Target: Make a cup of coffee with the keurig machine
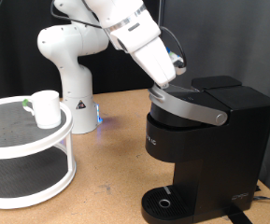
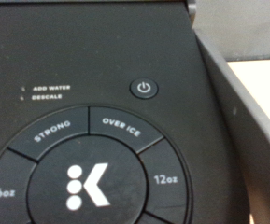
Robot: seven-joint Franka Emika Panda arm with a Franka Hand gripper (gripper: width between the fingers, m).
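Observation:
The black keurig machine (image 1: 205, 149) stands at the exterior view's right, with a silver-grey arched lid handle (image 1: 189, 105) and a round drip tray (image 1: 164, 203) at its base. The white cup (image 1: 47, 108) sits on the top shelf of a white round rack at the left; the drip tray holds no cup. My gripper (image 1: 168, 82) is down at the top of the machine's lid, fingers hidden behind the hand. The wrist view shows the machine's button panel close up: power button (image 2: 146, 88), "STRONG", "OVER ICE", "6oz", "12oz" and the centre K button (image 2: 86, 185). No fingers show there.
A white two-tier round rack (image 1: 27, 154) with dark mesh shelves stands at the exterior view's left. The white robot base (image 1: 74, 65) is behind it with a blue light by its foot. A wooden tabletop (image 1: 111, 177) lies between rack and machine.

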